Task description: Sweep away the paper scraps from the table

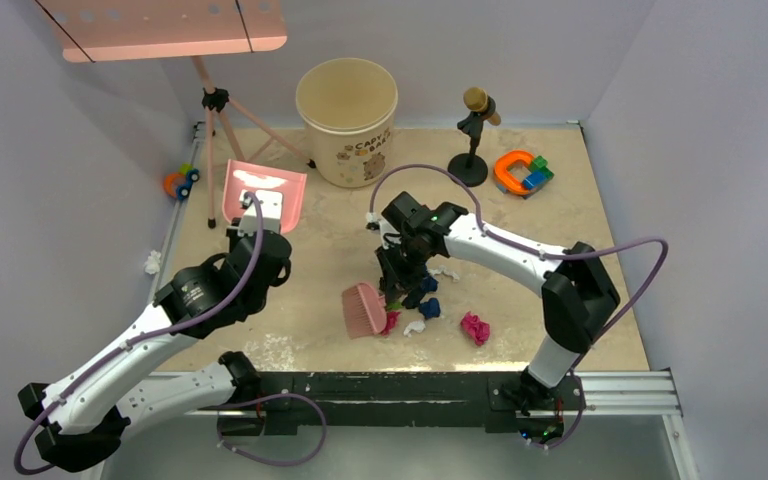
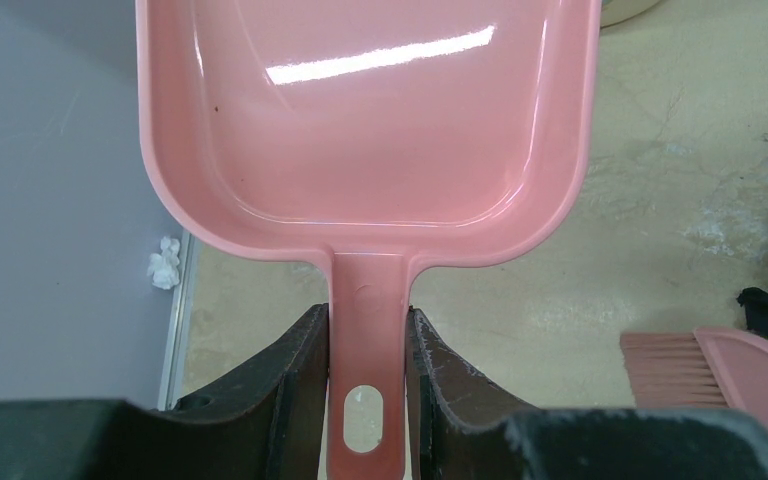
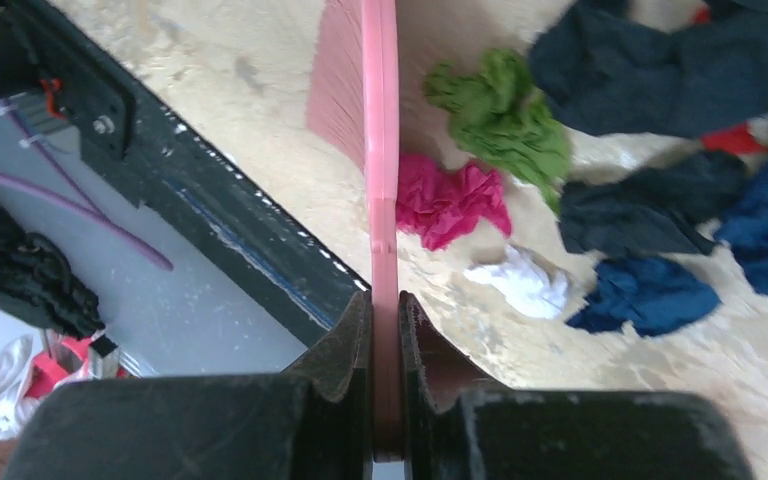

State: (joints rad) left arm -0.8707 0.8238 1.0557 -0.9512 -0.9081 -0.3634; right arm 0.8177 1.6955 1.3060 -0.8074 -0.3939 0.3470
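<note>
Beige speckled table [image 1: 330,240] between lilac walls [image 1: 60,200], left tool [image 2: 367,320] pinching dustpan [image 2: 370,130], right tool [image 3: 385,310] pinching brush [image 3: 380,120].

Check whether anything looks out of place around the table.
One white paper scrap lies off the table, beyond its left edge, where sweeping the tabletop would likely miss it. A magenta scrap also sits apart from the main pile beside the brush.
</note>
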